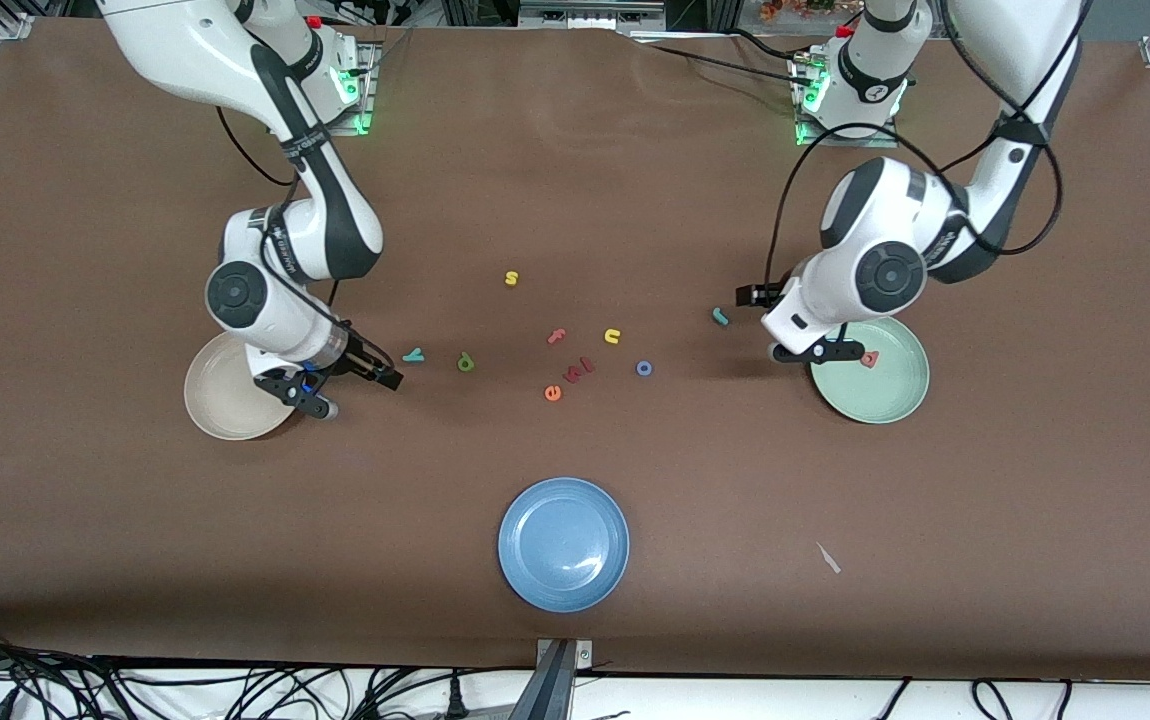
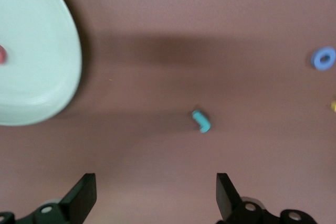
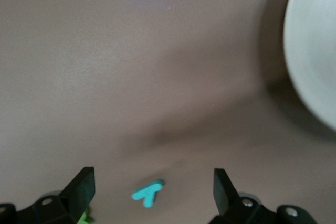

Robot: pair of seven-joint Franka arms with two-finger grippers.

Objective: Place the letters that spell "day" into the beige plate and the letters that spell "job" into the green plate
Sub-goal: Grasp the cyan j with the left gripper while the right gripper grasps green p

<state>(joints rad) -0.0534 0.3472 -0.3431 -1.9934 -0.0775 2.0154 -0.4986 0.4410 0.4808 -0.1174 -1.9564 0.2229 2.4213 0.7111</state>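
1. I see the left gripper (image 2: 152,198) spread wide, empty, over the table beside the green plate (image 1: 895,395); pinkish-red "b" (image 1: 869,358) inside.
2. Right gripper (image 3: 152,195) likewise wide, holding nothing, beside the beige plate (image 1: 220,405); teal "y" (image 3: 148,193) on the table.

Glossy white arm shells with black joint bands and round grey caps were seen; black cables looped alongside, green lights glowed at the bases, upper frame.
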